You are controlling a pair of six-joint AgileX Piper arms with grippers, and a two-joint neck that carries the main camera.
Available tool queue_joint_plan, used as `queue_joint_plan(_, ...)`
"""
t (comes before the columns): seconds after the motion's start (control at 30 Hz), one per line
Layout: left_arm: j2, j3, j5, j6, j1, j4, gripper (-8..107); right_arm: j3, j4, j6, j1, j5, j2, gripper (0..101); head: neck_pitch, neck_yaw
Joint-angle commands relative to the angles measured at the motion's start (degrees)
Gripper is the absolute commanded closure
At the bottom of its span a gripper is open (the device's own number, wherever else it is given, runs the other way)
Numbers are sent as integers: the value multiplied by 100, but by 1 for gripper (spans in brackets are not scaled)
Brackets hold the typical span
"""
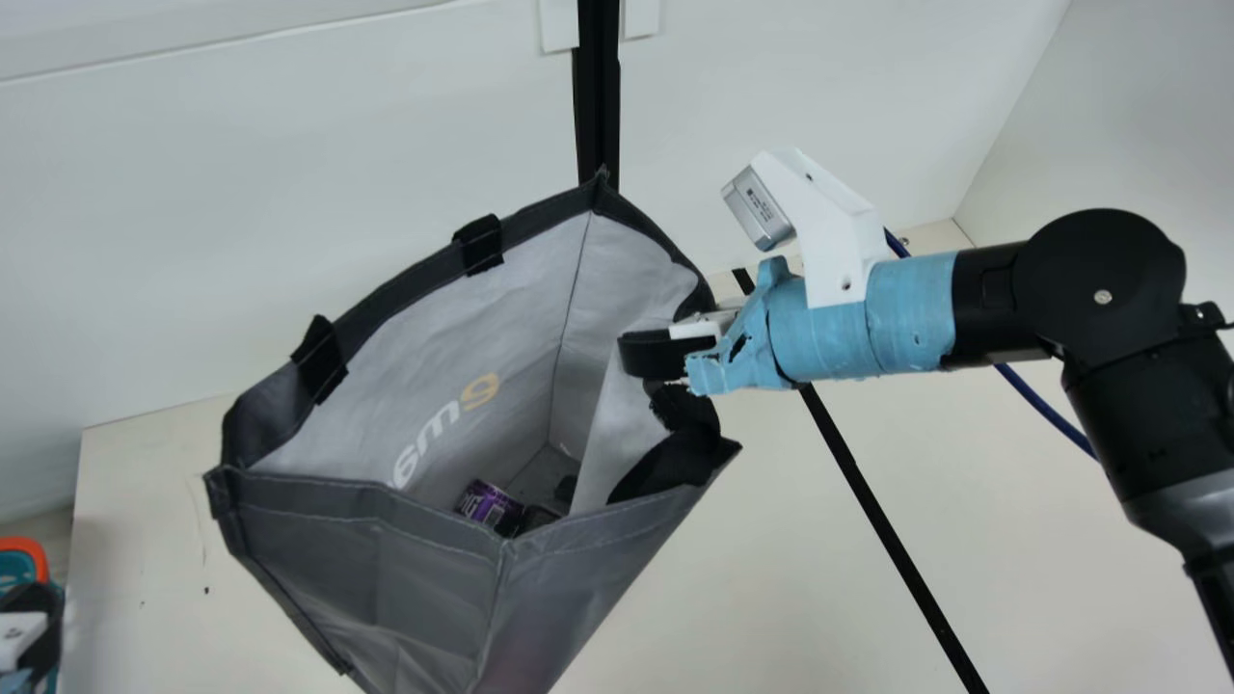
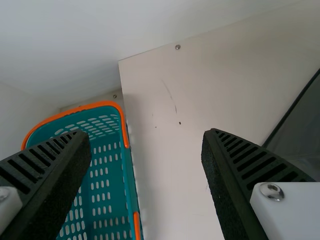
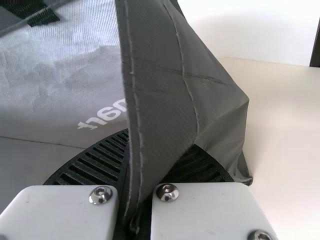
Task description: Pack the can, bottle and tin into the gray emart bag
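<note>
Right gripper (image 3: 145, 145) clenched on the rim of the gray emart bag (image 1: 386, 569); left gripper (image 2: 146, 136) released, nothing in it. Purple-printed item (image 1: 492, 506) lies low inside the bag, dark shapes (image 1: 540, 519) beside it — which task items, cannot tell. Step, probably: steadying the bag. Keep the pinch firm, settle the base upright, release without dragging. Cream counter (image 1: 819, 578); teal basket (image 2: 105, 200) beside its edge; white wall (image 1: 289, 193) behind.

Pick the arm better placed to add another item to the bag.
Left, I'd say: the left gripper is open and empty near the teal basket, while the right gripper pinches the rim of the gray bag, and letting go could make it sag.
</note>
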Motion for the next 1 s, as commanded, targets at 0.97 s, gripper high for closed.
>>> queue_joint_plan(0.97, 0, 0, 0, 0, 0, 0, 9, -1213, -1226, 667, -1685, -194, 393, 101, -130, -14)
